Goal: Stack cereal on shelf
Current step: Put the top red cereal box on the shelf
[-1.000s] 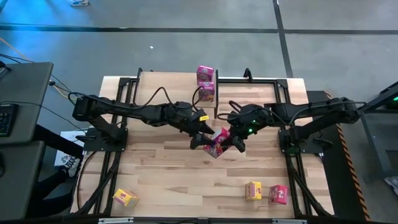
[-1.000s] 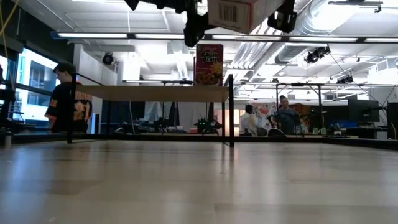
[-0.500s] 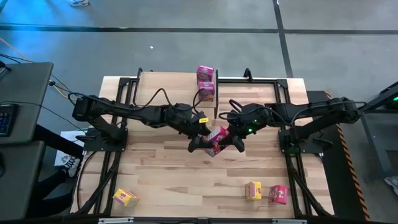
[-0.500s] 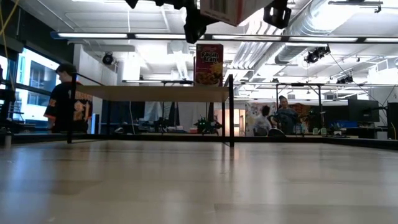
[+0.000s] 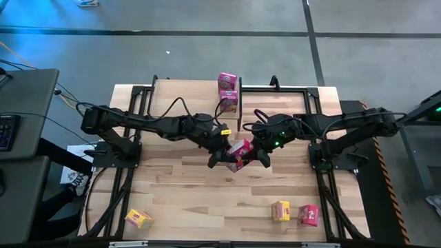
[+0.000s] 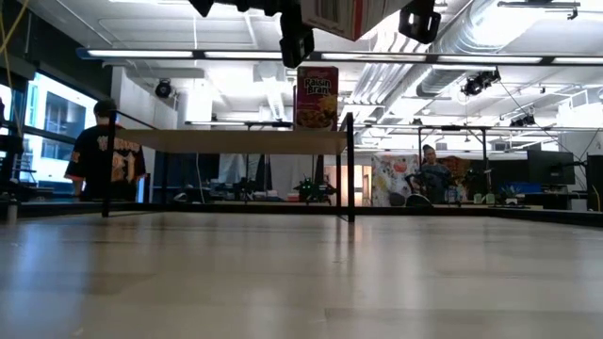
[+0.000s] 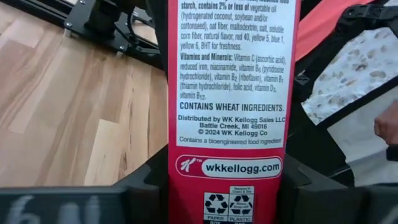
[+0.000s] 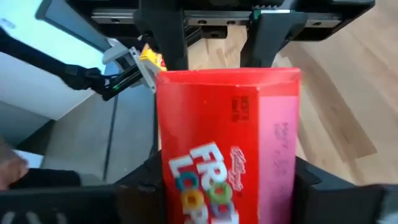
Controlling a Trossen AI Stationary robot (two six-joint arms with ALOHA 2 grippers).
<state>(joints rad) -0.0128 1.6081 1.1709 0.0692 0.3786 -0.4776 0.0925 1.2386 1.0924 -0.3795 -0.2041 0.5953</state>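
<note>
While a pink cereal box (image 5: 239, 153) is being clamped above the table's middle by both the left gripper (image 5: 224, 156) and right gripper (image 5: 256, 153), it could be torn or dropped if pulled unevenly.

The held cereal box (image 7: 230, 93) is smooth printed cardboard; the table (image 5: 186, 186) is pale, matt wood planking.

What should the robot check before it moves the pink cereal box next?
1. Left gripper shut on the pink Froot Loops box: ok.
2. Right gripper shut on the same box: ok.
3. Box lifted off the table: ok.
4. Box level: not ok, tilted.
5. Free room on the shelf beside the Raisin Bran box: ok.
6. Which gripper lets go first: cannot tell.
</note>
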